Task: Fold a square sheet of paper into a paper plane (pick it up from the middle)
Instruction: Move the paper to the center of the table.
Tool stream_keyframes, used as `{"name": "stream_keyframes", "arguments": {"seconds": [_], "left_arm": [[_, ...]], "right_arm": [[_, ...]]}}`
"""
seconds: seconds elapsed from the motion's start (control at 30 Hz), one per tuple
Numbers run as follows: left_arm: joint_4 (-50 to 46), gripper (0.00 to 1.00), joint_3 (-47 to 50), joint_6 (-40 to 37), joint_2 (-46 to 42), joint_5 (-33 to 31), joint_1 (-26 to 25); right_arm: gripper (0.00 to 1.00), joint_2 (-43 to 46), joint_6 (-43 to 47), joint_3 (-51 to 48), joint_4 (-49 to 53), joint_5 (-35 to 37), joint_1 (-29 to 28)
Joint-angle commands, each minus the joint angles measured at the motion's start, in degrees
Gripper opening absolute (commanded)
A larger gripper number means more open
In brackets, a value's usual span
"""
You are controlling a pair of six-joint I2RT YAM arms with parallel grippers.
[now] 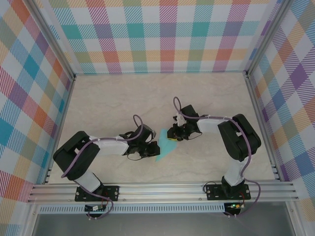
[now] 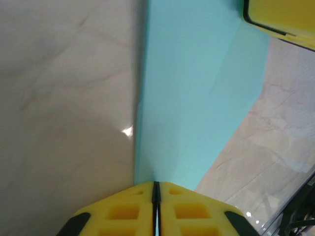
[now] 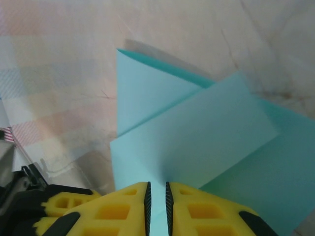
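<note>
R wrist: paper plane folds overlap.

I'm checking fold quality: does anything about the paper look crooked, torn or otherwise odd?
No tear shows. The light cyan folded paper sheet looks uneven: in the right wrist view its top flap lies skewed, and a darker under-layer edge peeks out beyond it. That may just be a fold in progress.
</note>
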State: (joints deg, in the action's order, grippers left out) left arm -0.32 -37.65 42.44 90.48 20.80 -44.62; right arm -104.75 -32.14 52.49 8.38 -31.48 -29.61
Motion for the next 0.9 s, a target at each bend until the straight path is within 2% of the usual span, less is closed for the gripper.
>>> {"name": "stream_keyframes", "arguments": {"seconds": [0.0, 0.17, 0.27, 0.43, 0.6, 0.87], "left_arm": [[-10.5, 0.16, 0.3, 0.9, -6.3, -4.6, -0.9], [-18.5, 0.3, -1.2, -0.7, -14.1, -11.2, 0.4], [-18.6, 0.36, -2.1, -2.0, -13.4, -10.4, 1.9], [-16.1, 0.37, -6.6, -4.1, -6.5, -5.8, 2.3], [-14.6, 0.36, -10.1, -5.1, -1.4, -5.8, 2.2], [-14.9, 0.37, -12.0, -6.3, 2.6, -5.2, 2.3]], "right_arm": [[0.17, -2.0, 0.1, -1.3, -0.5, 1.1, -0.5], [0.18, -1.9, 0.8, -1.3, 0.0, 0.8, -0.6], [0.18, -0.9, 0.8, -0.9, 0.3, 0.2, -0.6], [0.19, 2.4, 1.0, 0.0, 2.4, 0.6, -0.6], [0.22, 6.4, 0.4, -0.4, 3.7, 1.0, -0.6], [0.33, 15.5, -4.5, -6.3, 6.5, 7.7, -0.6]]}}
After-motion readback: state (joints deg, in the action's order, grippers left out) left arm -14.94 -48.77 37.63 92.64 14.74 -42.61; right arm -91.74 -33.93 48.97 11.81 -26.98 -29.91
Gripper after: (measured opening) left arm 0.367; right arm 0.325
